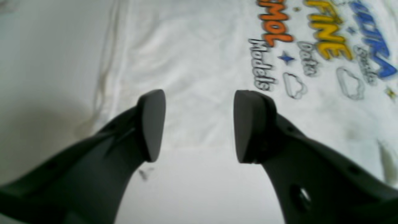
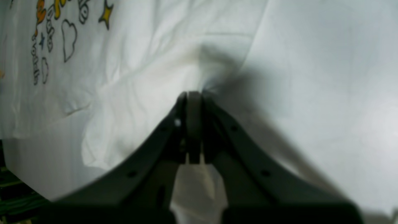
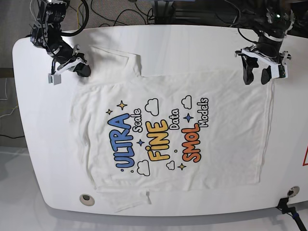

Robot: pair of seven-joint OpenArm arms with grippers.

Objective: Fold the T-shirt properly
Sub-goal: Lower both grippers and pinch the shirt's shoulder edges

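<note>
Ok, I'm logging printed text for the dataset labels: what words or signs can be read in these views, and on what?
All on the T-shirt print, base view:
"ULTRA", blue
"Scale", outlined
"FINE", yellow
"Data", outlined
"SMOL", orange
"Models", outlined
A red sign at the frame's right edge is cut off, unreadable.

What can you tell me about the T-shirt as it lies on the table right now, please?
The T-shirt is white, looks like soft cotton, and lies print-up and mostly flat on the white table, lightly wrinkled. Its print reads blue "ULTRA", yellow "FINE" and orange "SMOL", with the smaller words Scale, Data, Models, plus clouds and stars. One sleeve is partly tucked in at the near edge. The right gripper is shut on a pinch of fabric at one far corner; the left gripper hovers open over the other far corner, not gripping.
</note>
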